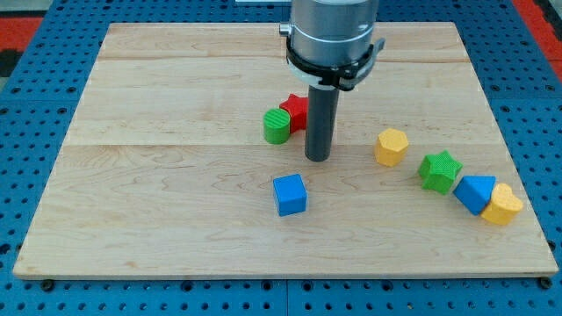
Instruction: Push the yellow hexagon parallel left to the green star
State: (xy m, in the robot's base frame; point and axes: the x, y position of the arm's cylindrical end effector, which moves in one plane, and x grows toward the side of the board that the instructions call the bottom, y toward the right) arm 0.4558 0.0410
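The yellow hexagon lies on the wooden board, right of centre. The green star sits just right of it and slightly lower, a small gap between them. My tip rests on the board left of the yellow hexagon, about a block's width and a half away, roughly level with it. The rod rises from the tip to the grey arm body at the view's top.
A green cylinder and a red star sit just left of and behind the rod. A blue cube lies below the tip. A blue triangular block and a yellow heart lie right of the green star.
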